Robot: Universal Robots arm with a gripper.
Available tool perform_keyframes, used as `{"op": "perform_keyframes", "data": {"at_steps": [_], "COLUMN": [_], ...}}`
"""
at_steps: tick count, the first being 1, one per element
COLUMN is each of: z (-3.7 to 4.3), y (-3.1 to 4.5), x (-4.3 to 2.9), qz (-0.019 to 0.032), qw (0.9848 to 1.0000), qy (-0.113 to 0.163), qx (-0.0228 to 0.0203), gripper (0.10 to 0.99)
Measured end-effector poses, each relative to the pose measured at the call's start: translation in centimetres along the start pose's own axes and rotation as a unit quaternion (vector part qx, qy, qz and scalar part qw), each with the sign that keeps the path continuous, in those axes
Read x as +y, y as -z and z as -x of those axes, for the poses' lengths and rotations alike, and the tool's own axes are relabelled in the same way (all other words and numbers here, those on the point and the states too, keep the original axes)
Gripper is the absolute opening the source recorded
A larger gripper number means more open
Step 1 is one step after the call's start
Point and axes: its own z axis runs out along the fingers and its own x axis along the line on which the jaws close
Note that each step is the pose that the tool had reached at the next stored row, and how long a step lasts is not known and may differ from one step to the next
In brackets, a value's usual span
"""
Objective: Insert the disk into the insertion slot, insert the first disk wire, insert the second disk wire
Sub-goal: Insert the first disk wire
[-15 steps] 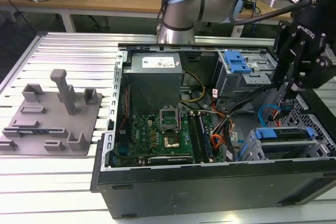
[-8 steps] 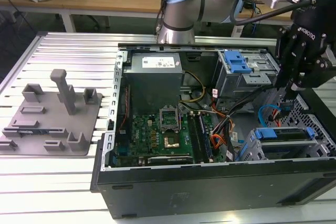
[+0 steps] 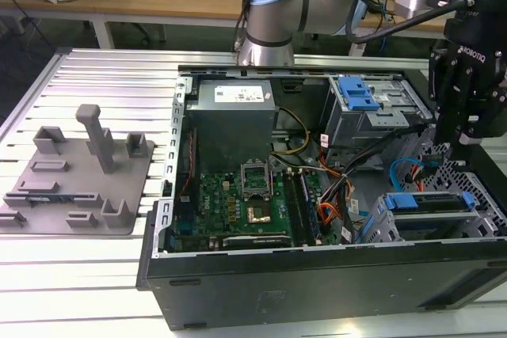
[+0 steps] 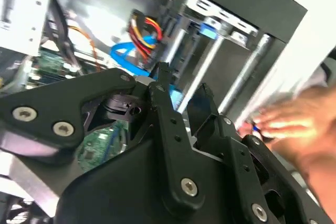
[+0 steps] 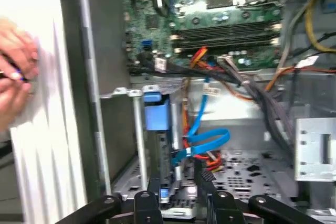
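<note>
My jaws (image 3: 462,142) hang over the corner of the open computer case (image 3: 317,282) that lies on the bench (image 3: 79,275), on the exterior view's right. In both wrist views my two fingers stand apart with a gap between them, and most likely something is clamped there.

The disk (image 3: 432,202) lies just below me. Its blue carrier edge lines up with the mouth of the insertion slot (image 3: 444,231), the grey perforated cage at the near corner of the case. From how flush it sits, I judge the first step done: the disk looks seated in its bay rather than lying loose.

The wires look like the unfinished part. A blue wire (image 5: 207,139) loops free in the air above the cage floor, and a red and yellow bundle (image 5: 202,157) runs just beside it. Its dark plug end lies near my fingertips, not between them. I cannot tell whether either wire is plugged into the back of the disk; from the slack, I judge both are yet to go in.

A person's hand (image 5: 16,61) rests outside the case wall, well apart from my fingers.
</note>
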Motion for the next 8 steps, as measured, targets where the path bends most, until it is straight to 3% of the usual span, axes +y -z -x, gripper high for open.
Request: {"op": "perform_keyframes", "data": {"at_steps": [1,3,5,7,8], "z": [0.16,0.67,1.58,1.65,1.7], "y": [0.02,0.11,0.06,-0.06,-0.21], "x": [0.02,0.03,0.07,0.02,0.03], "qz": [-0.0005,-0.0008,-0.0008,0.0006,0.0039], "qw": [0.9999,0.9996,0.9992,0.9991,0.9989], "qy": [0.001,0.003,0.004,-0.001,-0.012], "qx": [0.0115,0.0295,0.0399,0.0432,0.0459], "gripper": [0.412,0.412,0.412,0.412,0.412]}}
